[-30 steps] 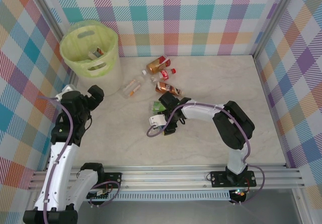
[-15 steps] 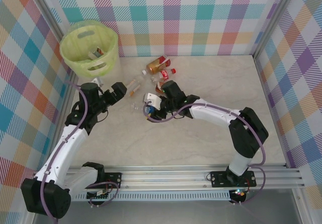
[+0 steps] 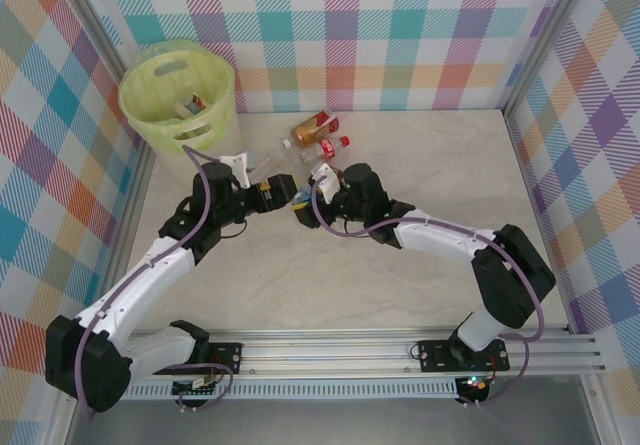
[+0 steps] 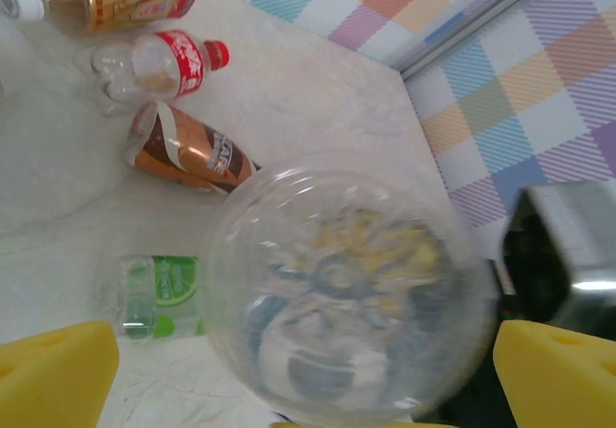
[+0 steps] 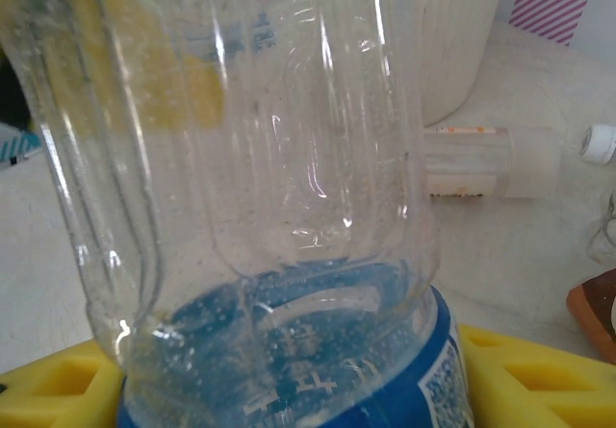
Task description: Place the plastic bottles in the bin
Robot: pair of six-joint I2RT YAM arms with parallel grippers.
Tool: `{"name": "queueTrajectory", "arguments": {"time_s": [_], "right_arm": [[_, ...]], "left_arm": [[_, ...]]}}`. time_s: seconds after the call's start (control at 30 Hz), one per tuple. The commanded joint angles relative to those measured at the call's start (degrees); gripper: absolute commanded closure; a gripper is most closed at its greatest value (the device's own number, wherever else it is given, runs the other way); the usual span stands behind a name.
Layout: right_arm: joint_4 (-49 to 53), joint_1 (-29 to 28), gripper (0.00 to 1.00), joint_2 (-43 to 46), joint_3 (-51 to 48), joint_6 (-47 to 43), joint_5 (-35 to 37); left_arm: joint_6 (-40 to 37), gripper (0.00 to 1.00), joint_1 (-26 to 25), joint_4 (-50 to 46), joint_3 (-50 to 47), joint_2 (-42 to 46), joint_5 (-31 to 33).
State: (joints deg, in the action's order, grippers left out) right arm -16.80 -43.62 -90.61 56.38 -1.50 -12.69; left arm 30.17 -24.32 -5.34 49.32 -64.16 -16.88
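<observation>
My right gripper (image 3: pixel 318 203) is shut on a clear plastic bottle with a blue label (image 3: pixel 298 197), held above the table's middle. The right wrist view has that bottle (image 5: pixel 269 207) standing between the yellow fingers (image 5: pixel 539 380). Its round base (image 4: pixel 346 284) points into my left gripper (image 3: pixel 282 189), which is open with a yellow fingertip (image 4: pixel 58 375) on either side, apart from it. More bottles lie on the table: a brown-labelled one (image 3: pixel 312 127), a red-labelled one (image 3: pixel 328 147), a clear one (image 3: pixel 262 173) and a green-labelled one (image 4: pixel 159 293). The yellow-green bin (image 3: pixel 178 90) stands at the far left.
The bin holds a few bottles (image 3: pixel 190 110). Another brown-labelled bottle (image 4: pixel 188 149) lies just past the two grippers. Checked walls with metal posts close the table in at the back and both sides. The near half of the marble table (image 3: pixel 400 295) is bare.
My left arm has swung in from the left edge to the middle. My right arm has carried the blue-labelled bottle up and leftward, so its base now sits between the open left fingers.
</observation>
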Motion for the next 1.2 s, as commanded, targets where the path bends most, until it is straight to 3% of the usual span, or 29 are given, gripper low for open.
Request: {"name": "queueTrajectory", "arguments": {"time_s": [0.0,0.17,0.57,0.83,1.0,1.13,1.17], "right_arm": [[-6.38,0.09,0.38,2.43,-0.44,3.03,-2.08],[-8.59,0.05,0.35,3.38,-1.88,2.88,-4.58],[-6.85,0.11,0.31,4.27,-0.83,6.09,-10.24],[-4.74,0.11,0.15,7.65,-2.12,6.29,-7.15],[-5.61,0.11,0.1,9.68,-3.06,7.16,-7.08],[-6.5,0.25,0.06,13.22,-4.71,6.65,-2.39],[-6.59,0.2,0.0,14.42,-5.19,6.25,-0.64]], "left_arm": [[-1.52,0.0,-1.08,2.04,2.26,-2.03,-0.17],[-1.48,0.04,-1.76,4.3,3.25,-3.91,-0.94],[-1.7,0.34,-3.11,6.97,3.62,-5.79,0.33],[-1.34,0.39,-3.1,8.77,4.0,-5.3,1.78],[-1.01,0.41,-3.06,10.72,3.93,-5.07,2.92],[-4.66,0.41,-2.93,7.88,6.33,-3.34,8.49],[-6.07,0.4,-2.86,5.8,8.1,-3.07,11.65]]}}
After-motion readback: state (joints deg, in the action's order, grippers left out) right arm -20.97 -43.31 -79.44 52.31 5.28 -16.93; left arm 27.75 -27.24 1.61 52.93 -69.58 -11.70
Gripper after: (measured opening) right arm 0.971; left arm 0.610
